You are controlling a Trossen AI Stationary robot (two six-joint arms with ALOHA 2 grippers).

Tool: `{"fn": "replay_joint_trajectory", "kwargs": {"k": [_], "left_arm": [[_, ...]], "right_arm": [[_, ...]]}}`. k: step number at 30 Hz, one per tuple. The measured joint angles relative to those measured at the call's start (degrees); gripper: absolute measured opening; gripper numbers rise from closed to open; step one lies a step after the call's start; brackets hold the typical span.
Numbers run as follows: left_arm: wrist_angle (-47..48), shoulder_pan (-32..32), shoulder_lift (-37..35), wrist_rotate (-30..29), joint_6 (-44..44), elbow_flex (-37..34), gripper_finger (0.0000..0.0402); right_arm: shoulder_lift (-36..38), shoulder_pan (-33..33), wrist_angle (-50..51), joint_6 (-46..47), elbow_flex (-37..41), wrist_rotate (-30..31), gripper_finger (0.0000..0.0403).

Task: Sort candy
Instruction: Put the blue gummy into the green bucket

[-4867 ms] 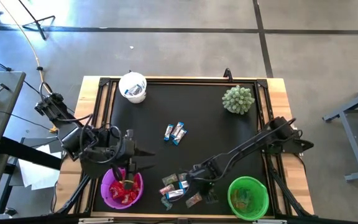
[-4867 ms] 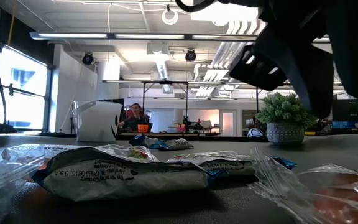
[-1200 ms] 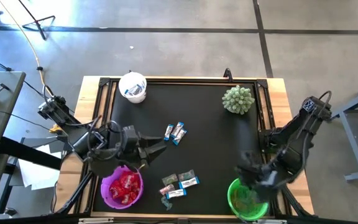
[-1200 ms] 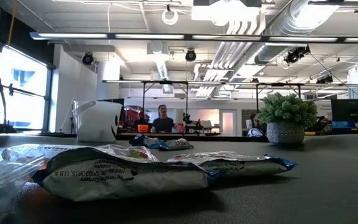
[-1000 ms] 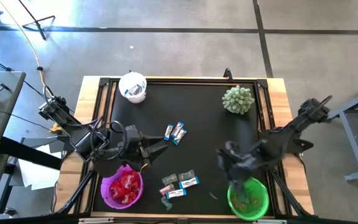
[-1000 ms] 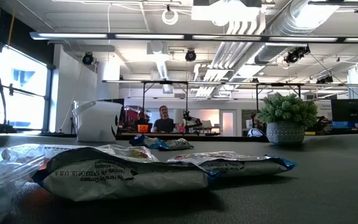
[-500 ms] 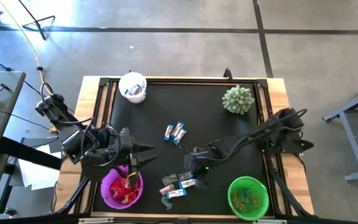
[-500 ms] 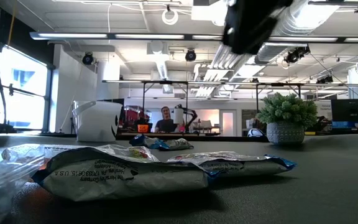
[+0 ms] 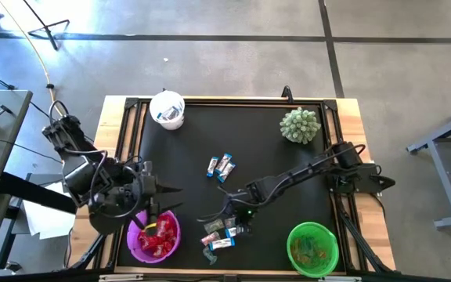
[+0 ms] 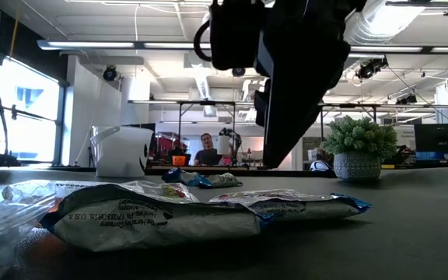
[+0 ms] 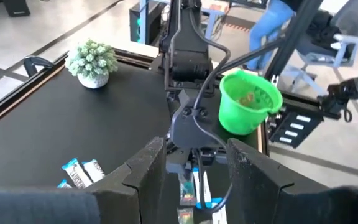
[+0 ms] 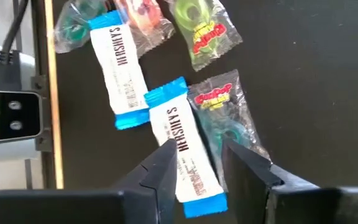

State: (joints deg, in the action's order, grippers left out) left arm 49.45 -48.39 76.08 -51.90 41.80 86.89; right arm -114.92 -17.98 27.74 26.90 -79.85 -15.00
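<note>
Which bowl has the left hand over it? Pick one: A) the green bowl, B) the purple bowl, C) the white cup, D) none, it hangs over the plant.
B: in the high view the left hand hangs over the purple bowl of red candy, while the right hand is out at the loose candy pile mid-table.

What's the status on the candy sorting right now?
Left hand open above the purple bowl. Right hand open, over a blue-and-white bar, nothing held. Candy pile waits loose on the mat. Nothing blocking.
</note>
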Motion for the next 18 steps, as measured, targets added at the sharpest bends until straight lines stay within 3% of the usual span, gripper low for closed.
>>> {"fn": "replay_joint_trajectory", "kwargs": {"k": [9, 18], "left_arm": [[2.3, -0.5, -0.5, 0.4, -1.9, 0.0, 0.0158], [2.3, -0.3, -0.5, 0.3, -3.1, 0.0, 0.0158]], "right_arm": [[-2.3, 0.0, -0.8, -5.0, 0.0, 2.1, 0.0156], [-4.2, 0.0, -1.0, -11.4, 0.0, 3.9, 0.0163]]}}
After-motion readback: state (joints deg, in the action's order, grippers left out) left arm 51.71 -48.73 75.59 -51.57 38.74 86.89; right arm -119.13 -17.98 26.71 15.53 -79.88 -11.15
